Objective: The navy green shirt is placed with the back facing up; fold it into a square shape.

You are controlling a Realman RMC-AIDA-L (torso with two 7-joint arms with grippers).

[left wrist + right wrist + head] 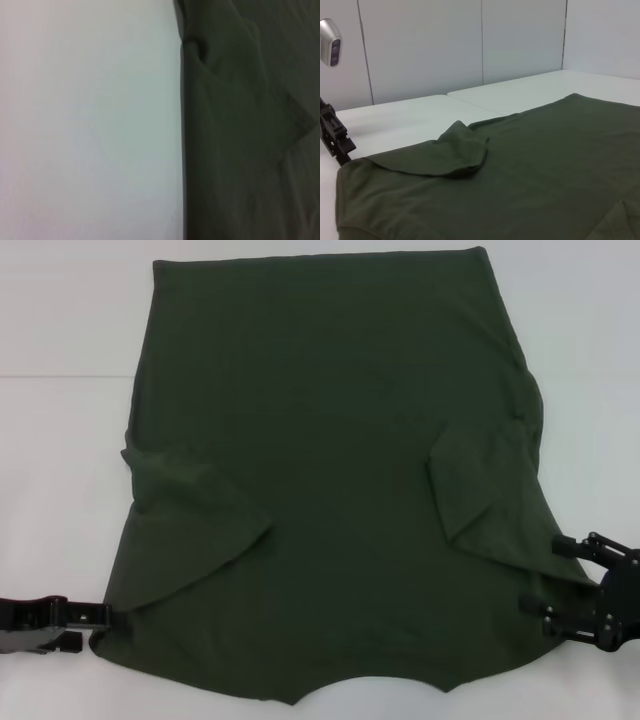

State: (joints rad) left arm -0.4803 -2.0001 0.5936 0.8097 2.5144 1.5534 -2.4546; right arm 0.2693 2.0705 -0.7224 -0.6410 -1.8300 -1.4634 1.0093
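Note:
The navy green shirt (330, 470) lies flat on the white table (60, 440), collar towards me and hem at the far side. Both sleeves are folded inward onto the body, the left sleeve (195, 505) and the right sleeve (480, 490). My left gripper (100, 620) sits low at the near left corner of the shirt, touching its edge. My right gripper (545, 575) is at the near right corner, open, its fingers straddling the shirt's edge. The left wrist view shows the shirt's straight side edge (183, 150). The right wrist view looks across the shirt (530, 165) to the left gripper (335, 137).
Bare white table surrounds the shirt on the left, right and far sides (580, 330). A seam between table sections (60, 377) runs across it. Grey wall panels (445, 45) stand behind, with a small silver camera on my left arm in front of them.

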